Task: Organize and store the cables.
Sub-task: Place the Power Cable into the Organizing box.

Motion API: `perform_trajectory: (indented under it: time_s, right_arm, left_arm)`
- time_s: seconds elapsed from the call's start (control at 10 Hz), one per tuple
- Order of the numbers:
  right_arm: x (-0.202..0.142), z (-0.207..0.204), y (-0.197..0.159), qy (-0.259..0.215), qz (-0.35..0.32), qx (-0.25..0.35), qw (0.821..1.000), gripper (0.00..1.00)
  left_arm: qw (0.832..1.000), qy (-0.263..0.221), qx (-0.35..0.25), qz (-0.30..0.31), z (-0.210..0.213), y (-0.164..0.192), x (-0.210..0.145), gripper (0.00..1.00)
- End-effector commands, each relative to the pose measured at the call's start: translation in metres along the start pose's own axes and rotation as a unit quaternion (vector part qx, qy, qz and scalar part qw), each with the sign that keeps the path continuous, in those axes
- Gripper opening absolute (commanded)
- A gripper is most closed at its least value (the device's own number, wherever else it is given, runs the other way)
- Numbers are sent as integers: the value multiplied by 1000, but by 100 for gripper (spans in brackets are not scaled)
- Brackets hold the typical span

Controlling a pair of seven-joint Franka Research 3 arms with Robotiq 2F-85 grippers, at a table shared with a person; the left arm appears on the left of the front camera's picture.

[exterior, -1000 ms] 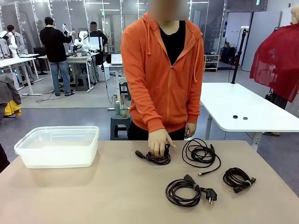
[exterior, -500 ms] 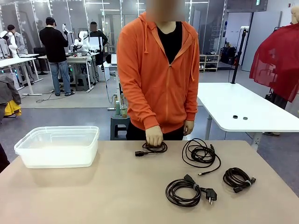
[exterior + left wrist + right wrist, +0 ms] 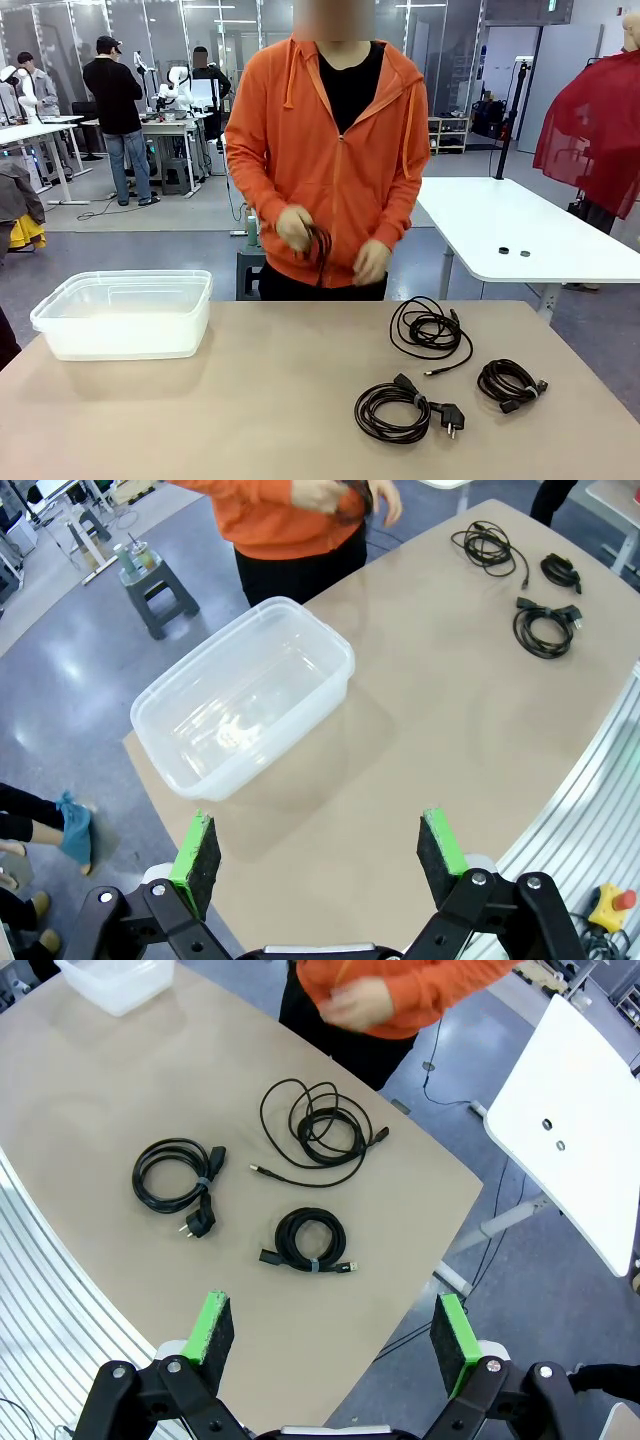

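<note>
Three coiled black cables lie on the tan table: a loose one (image 3: 430, 330) at the far right, one with a plug (image 3: 395, 410) near the front, and a small tight coil (image 3: 510, 383) at the right. The same three appear in the right wrist view as the loose coil (image 3: 322, 1132), the plugged coil (image 3: 175, 1178) and the tight coil (image 3: 310, 1241). The person in an orange hoodie holds another cable (image 3: 318, 245) in one hand at waist height. My left gripper (image 3: 318, 852) hangs open high above the table near the bin. My right gripper (image 3: 333, 1337) hangs open high above the cables.
A clear plastic bin (image 3: 125, 313) stands empty at the table's far left, also the bin (image 3: 245, 695) in the left wrist view. A white table (image 3: 520, 235) stands behind at the right. A grey stool (image 3: 158, 588) stands on the floor beyond the bin.
The person has lifted the cable from the table's far middle up to waist height and holds it in one hand. Neither arm has moved.
</note>
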State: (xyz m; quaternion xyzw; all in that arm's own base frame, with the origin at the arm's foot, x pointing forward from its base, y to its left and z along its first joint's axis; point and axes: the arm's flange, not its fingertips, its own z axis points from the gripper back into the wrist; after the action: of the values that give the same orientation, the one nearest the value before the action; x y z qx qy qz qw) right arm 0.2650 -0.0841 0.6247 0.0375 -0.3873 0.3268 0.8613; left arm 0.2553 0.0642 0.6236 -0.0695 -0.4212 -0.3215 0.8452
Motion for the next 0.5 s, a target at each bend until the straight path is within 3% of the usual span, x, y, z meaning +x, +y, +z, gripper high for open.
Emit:
perform_trajectory:
  time_s: [0.0, 0.4]
  right_arm:
    - [0, 2, 0, 3, 3, 2, 1000, 100]
    - [0, 2, 0, 3, 3, 2, 1000, 100]
  left_arm:
    - [1000, 0, 0, -6, 0, 0, 0, 100]
    - [1000, 0, 0, -6, 0, 0, 0, 100]
